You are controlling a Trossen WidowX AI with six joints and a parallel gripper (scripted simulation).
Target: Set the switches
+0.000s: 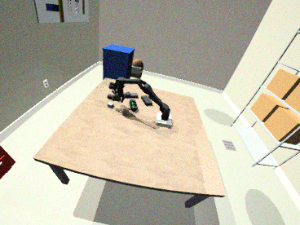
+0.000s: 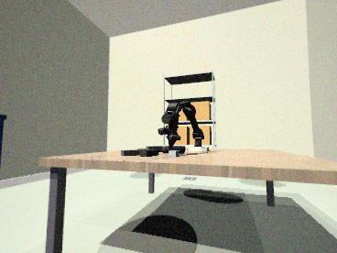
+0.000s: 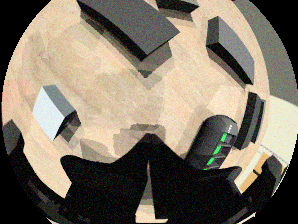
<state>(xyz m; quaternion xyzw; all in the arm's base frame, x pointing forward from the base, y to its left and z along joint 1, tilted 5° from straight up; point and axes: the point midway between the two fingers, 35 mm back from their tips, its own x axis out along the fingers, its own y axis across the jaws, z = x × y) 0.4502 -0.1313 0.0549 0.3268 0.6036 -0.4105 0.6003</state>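
The dark grey controller unit (image 1: 134,105) (image 3: 204,136) sits on the bench with its switches upward. Green shows on several switches in the wrist view, but the fingers hide its near end, and I cannot read every switch or number. Its underside label is hidden. My gripper (image 1: 121,99) (image 2: 171,147) (image 3: 149,137) is shut and empty, pointing down above the bench. In the wrist view the controller lies to the right of the fingertips, apart from them.
A pale block (image 1: 110,105) (image 2: 174,154) (image 3: 49,114) lies left of the fingers in the wrist view. Dark modules lie around, including a large one (image 3: 131,26), a grey-topped one (image 3: 235,49) and a narrow one (image 3: 249,121) beyond the controller. The arm's white base (image 1: 164,122) stands on the bench.
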